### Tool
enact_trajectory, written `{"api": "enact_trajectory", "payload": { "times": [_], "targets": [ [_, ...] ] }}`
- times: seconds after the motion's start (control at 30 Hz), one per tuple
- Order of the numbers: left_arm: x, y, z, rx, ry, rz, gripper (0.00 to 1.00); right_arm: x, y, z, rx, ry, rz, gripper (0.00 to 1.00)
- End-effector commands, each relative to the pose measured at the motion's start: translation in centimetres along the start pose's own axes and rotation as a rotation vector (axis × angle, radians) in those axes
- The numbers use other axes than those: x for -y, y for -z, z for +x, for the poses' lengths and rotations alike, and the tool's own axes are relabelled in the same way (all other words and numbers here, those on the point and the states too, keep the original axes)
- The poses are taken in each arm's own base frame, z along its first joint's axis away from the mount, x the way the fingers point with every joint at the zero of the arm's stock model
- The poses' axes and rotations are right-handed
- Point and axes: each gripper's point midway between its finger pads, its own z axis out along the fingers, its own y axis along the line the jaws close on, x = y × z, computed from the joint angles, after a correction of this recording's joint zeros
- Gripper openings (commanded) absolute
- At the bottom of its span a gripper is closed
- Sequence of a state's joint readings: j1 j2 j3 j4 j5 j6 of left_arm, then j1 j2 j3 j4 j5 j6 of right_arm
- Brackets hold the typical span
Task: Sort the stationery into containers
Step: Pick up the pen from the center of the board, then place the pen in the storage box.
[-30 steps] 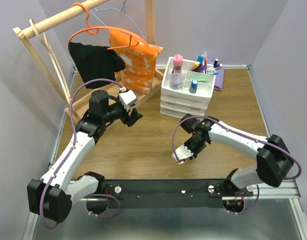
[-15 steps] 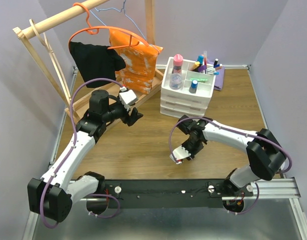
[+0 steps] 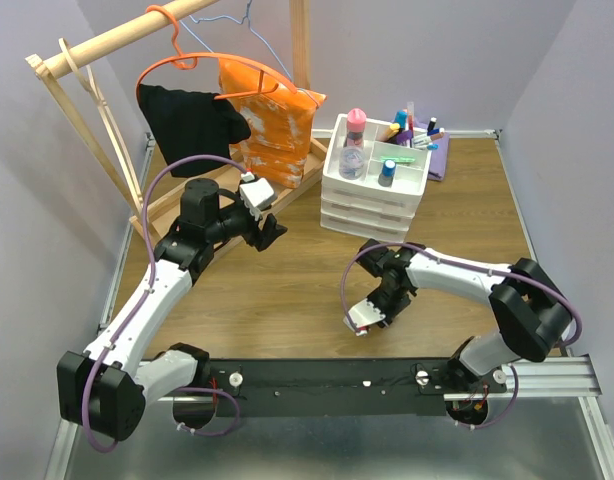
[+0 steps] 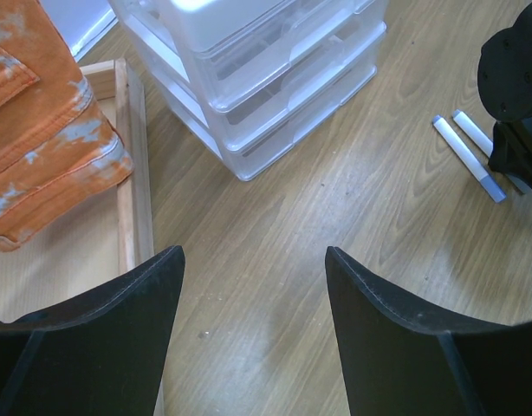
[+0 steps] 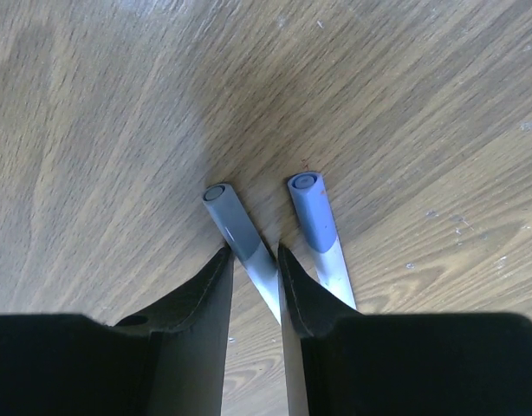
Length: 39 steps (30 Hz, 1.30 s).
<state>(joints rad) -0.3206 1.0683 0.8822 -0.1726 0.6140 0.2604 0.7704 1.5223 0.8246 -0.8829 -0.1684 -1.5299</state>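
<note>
Wood tabletop [image 3: 287, 290], right hand [image 5: 254, 253] shifted, closing on pen [image 5: 232, 215]

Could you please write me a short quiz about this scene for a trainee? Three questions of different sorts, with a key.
1. True or false: the left gripper holds a pen.
2. How many pens lie on the table at the right gripper?
3. Fill in: the right gripper is closing on the pen with the ___ cap.

Key: 1 false, its jaws are open and empty. 2 two. 3 grey.
</note>
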Motion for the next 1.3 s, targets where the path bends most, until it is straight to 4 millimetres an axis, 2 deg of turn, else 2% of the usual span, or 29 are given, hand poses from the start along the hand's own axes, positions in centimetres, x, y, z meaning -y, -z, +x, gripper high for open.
{"api": "enact_trajectory", "payload": {
  "times": [0.0, 0.13, 0.2, 0.27, 0.3, 0.37, 0.4, 0.43, 0.5, 0.53, 0.57, 0.6, 0.63, 0.67, 0.7, 0.73, 0.77, 0.8, 0.83, 0.87, 0.9, 0.93, 0.97, 1.0, 1.03, 1.07, 1.13, 1.2, 1.27],
  "targets": [
    [-0.1, -0.2, -0.2, 0.013, 0.004, 0.009, 0.75, -0.6, -2.4, 0.6, -0.002, -0.024, -0.018, 0.33],
    [-0.2, -0.4, -0.2, 0.009, 0.011, 0.013, 0.75, -0.8, -2.1, 0.2, 0.015, -0.048, -0.034, 0.16],
    [-0.2, -0.5, -0.2, 0.008, 0.010, 0.015, 0.75, 0.6, -0.4, -0.7, 0.049, -0.076, 0.010, 0.11],
    [-0.3, -0.5, -0.5, 0.008, 0.005, 0.018, 0.75, 0.9, 2.2, -2.3, 0.106, -0.120, 0.025, 0.07],
    [-0.4, -0.6, -0.6, 0.004, 0.007, 0.021, 0.75, 3.0, 5.1, -3.2, 0.136, -0.122, 0.090, 0.05],
    [-0.6, -0.7, -1.3, 0.011, 0.006, 0.021, 0.75, 2.2, 8.3, -4.9, 0.198, -0.156, 0.063, 0.01],
    [-0.7, -0.8, -1.5, 0.012, 0.007, 0.023, 0.75, 4.3, 12.0, -6.0, 0.230, -0.143, 0.148, 0.01],
    [-0.8, -0.9, -1.8, 0.016, 0.003, 0.024, 0.75, 3.5, 13.6, -6.9, 0.267, -0.159, 0.128, 0.01],
    [-1.4, -1.4, -2.6, 0.023, -0.001, 0.022, 0.75, 4.3, 17.3, -8.3, 0.320, -0.201, 0.191, 0.00],
    [-1.6, -1.6, -2.9, 0.026, -0.001, 0.024, 0.75, 5.7, 20.7, -9.6, 0.372, -0.193, 0.279, 0.01],
    [-1.7, -1.7, -4.1, 0.045, -0.017, 0.026, 0.75, 6.3, 22.2, -10.1, 0.403, -0.242, 0.319, 0.01],
    [-1.9, -2.2, -4.0, 0.039, -0.019, 0.030, 0.75, 7.1, 23.6, -10.4, 0.425, -0.259, 0.367, 0.00],
    [-2.0, -2.4, -4.4, 0.043, -0.024, 0.030, 0.75, 9.1, 26.1, -10.9, 0.467, -0.248, 0.480, 0.01],
    [-1.9, -2.6, -5.4, 0.058, -0.038, 0.038, 0.75, 9.9, 27.1, -11.0, 0.504, -0.308, 0.532, 0.01],
    [-2.0, -3.1, -5.3, 0.052, -0.037, 0.045, 0.75, 10.7, 29.0, -10.7, 0.541, -0.337, 0.622, 0.01],
    [-2.0, -3.3, -5.6, 0.054, -0.042, 0.050, 0.75, 13.6, 32.2, -10.7, 0.610, -0.326, 0.795, 0.01],
    [-2.0, -3.5, -6.5, 0.066, -0.053, 0.054, 0.75, 14.3, 32.4, -10.1, 0.679, -0.428, 0.825, 0.01],
    [-1.8, -4.0, -6.5, 0.059, -0.058, 0.066, 0.75, 15.4, 34.2, -8.1, 0.719, -0.488, 0.915, 0.01],
    [-1.7, -4.1, -6.6, 0.055, -0.068, 0.073, 0.75, 17.1, 37.4, -7.4, 0.790, -0.476, 1.042, 0.00],
    [-1.6, -4.3, -7.2, 0.060, -0.080, 0.078, 0.75, 17.7, 38.6, -6.5, 0.857, -0.565, 1.071, 0.01],
    [-1.5, -4.6, -7.0, 0.055, -0.080, 0.082, 0.75, 18.3, 40.3, -3.8, 0.878, -0.635, 1.141, 0.01],
    [-1.3, -4.8, -7.2, 0.055, -0.085, 0.088, 0.75, 19.6, 42.1, -2.2, 0.924, -0.650, 1.207, 0.01],
    [-1.3, -4.9, -7.4, 0.059, -0.091, 0.090, 0.75, 20.0, 43.0, -1.0, 0.992, -0.734, 1.222, 0.00],
    [-1.2, -5.2, -7.3, 0.053, -0.089, 0.095, 0.75, 20.1, 44.5, 1.7, 1.002, -0.785, 1.291, 0.01],
    [-1.1, -5.4, -7.2, 0.053, -0.091, 0.098, 0.75, 20.5, 46.2, 2.8, 1.029, -0.778, 1.360, 0.01],
    [-1.0, -5.6, -7.2, 0.051, -0.092, 0.099, 0.75, 21.1, 46.1, 4.3, 1.053, -0.831, 1.370, 0.01],
    [-0.9, -5.9, -7.0, 0.044, -0.091, 0.106, 0.75, 21.2, 47.8, 6.6, 1.077, -0.850, 1.450, 0.01],
    [-0.8, -6.2, -6.9, 0.041, -0.093, 0.112, 0.75, 21.8, 47.5, 9.1, 1.089, -0.928, 1.465, 0.00],
    [-0.8, -6.3, -7.0, 0.038, -0.093, 0.109, 0.75, 22.1, 47.5, 10.5, 1.103, -0.955, 1.492, 0.01]
  ]
}}
